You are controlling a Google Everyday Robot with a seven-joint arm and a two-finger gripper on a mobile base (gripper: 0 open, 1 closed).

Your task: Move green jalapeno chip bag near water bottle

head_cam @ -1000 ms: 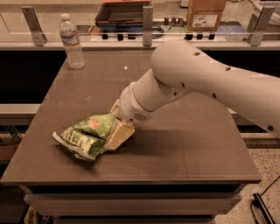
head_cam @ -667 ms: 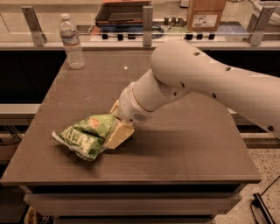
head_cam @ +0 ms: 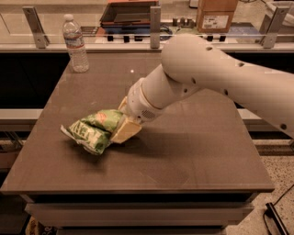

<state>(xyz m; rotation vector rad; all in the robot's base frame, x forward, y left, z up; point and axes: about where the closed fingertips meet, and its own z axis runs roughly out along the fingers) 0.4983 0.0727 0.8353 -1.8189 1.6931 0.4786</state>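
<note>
At the far left corner of the dark brown table [head_cam: 183,156] stands the water bottle [head_cam: 75,43], upright, clear and ribbed, with a white cap and a pale label band. It is close to the table's back edge, and nothing touches it.

Nearer the front and a little to the right lies the green jalapeno chip bag [head_cam: 92,131], well apart from the bottle. It is crumpled and shiny, light green with white lettering, and a reddish-orange oval logo shows on its upper face. Its long axis slants from the lower left up toward the right, and a dark shadow spreads beneath it on the tabletop. Whether its left end rests on the surface or hangs just above it, I cannot tell.

Just right of the bag is the gripper [head_cam: 117,124], pointing down and to the left. Its tan fingers [head_cam: 127,131] are closed on the bag's right end: one lies along the underside and the tip of the other shows above, with the foil pinched between them.

Behind the gripper a round white wrist [head_cam: 142,103] leads into the thick white arm [head_cam: 216,69], which rises over the middle of the table and runs off the right edge of the view.

Beyond the table, on a counter with metal brackets, sit a dark tray [head_cam: 131,13] and, further right, a cardboard box [head_cam: 217,13].
</note>
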